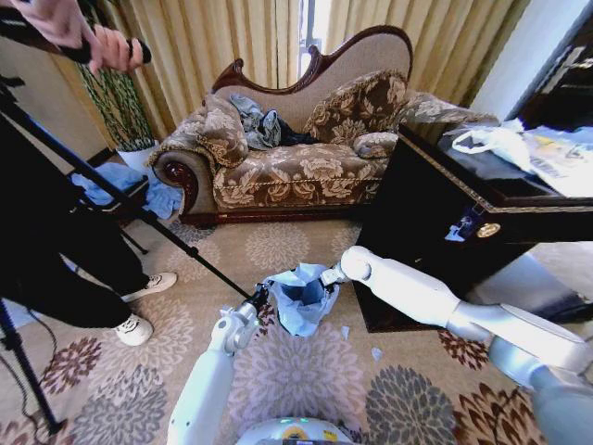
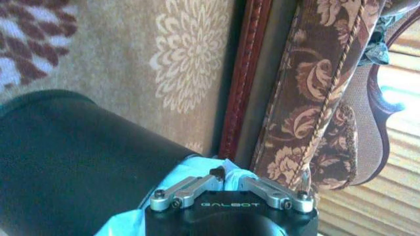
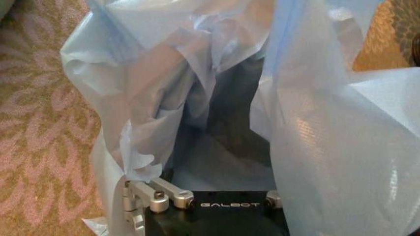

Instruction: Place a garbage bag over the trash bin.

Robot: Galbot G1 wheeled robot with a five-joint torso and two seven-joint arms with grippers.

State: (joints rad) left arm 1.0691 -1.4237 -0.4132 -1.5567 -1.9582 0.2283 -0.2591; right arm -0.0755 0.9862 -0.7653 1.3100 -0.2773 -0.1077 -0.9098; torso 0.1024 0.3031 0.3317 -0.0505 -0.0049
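Observation:
The pale blue garbage bag (image 1: 298, 304) sits crumpled at the rim of a black trash bin between my two arms, its mouth open upward. In the left wrist view the black trash bin (image 2: 66, 162) shows its round side, with the garbage bag (image 2: 196, 169) at its rim. My left gripper (image 1: 258, 298) is at the bag's left edge, and my left gripper (image 2: 223, 173) is shut on a fold of the plastic. My right gripper (image 1: 328, 275) is at the bag's far right edge. In the right wrist view the garbage bag (image 3: 164, 73) drapes around that gripper; one finger (image 3: 135, 211) stands spread outward and the other is covered by plastic.
An ornate sofa (image 1: 296, 167) stands behind the bag. A black cabinet (image 1: 435, 222) is close on the right. A person (image 1: 56, 241) with a tripod (image 1: 139, 213) stands at the left. The carpet (image 1: 296, 380) lies open in front of me.

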